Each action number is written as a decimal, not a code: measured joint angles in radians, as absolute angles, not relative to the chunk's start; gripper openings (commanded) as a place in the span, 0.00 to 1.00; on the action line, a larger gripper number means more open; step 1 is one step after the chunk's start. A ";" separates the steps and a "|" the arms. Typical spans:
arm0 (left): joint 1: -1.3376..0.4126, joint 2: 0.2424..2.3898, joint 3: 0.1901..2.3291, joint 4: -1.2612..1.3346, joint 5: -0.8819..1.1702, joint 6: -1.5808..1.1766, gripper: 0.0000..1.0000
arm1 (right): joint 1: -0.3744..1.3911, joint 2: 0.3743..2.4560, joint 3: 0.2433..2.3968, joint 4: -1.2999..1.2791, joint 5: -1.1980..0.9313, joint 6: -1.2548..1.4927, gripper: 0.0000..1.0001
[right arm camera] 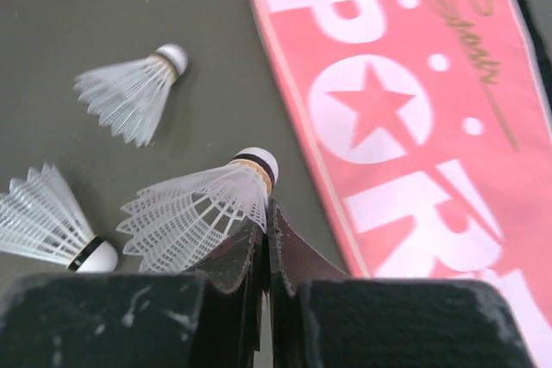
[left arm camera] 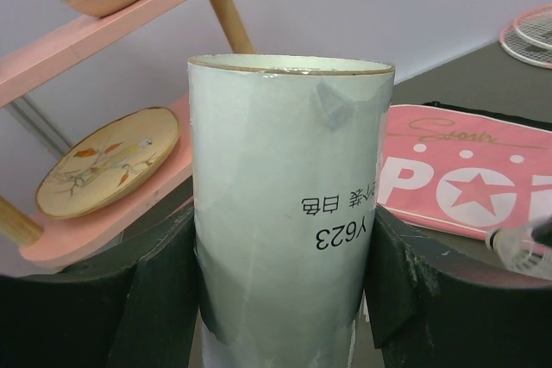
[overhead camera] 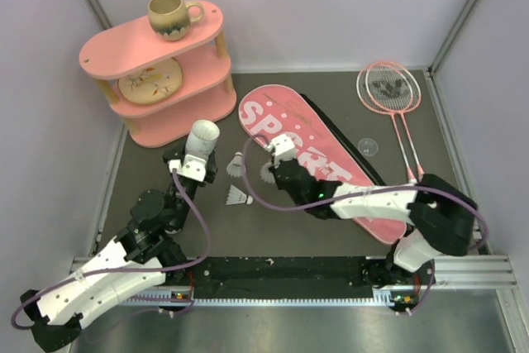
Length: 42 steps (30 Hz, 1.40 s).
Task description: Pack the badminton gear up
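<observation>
My left gripper (overhead camera: 192,168) grips the long white tube (overhead camera: 201,139) and holds it with its open mouth up; in the left wrist view the tube (left arm camera: 289,204) fills the gap between both pads. My right gripper (overhead camera: 279,159) is shut, pinching the skirt of a white shuttlecock (right arm camera: 203,208) beside the left edge of the pink SPORT bag (overhead camera: 331,163). Two more shuttlecocks lie on the mat, one (overhead camera: 236,164) near the tube and one (overhead camera: 240,197) nearer me. Two pink rackets (overhead camera: 388,88) lie at the far right.
The pink three-tier shelf (overhead camera: 169,113) stands at the far left, with a brown mug (overhead camera: 171,16) on top and a plate (overhead camera: 149,82) on its middle tier. A small clear lid (overhead camera: 369,146) lies between bag and rackets. Walls close in both sides.
</observation>
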<state>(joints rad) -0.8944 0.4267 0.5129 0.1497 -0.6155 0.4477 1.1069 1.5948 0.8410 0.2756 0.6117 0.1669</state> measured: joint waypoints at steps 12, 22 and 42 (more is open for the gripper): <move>-0.894 0.456 0.497 0.142 -0.342 0.419 0.24 | 0.773 1.224 0.810 -0.009 0.075 0.339 0.00; -0.894 0.517 0.497 0.111 -0.009 0.407 0.24 | 0.758 1.036 1.138 -0.401 -0.181 0.413 0.00; -0.894 0.528 0.497 0.093 0.095 0.406 0.24 | 0.908 1.159 1.331 -0.536 -0.284 0.443 0.25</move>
<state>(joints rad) -0.8944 0.5282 0.4969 0.0933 0.0952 0.4065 0.9081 1.1591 1.3312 -0.5358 -0.2840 0.4431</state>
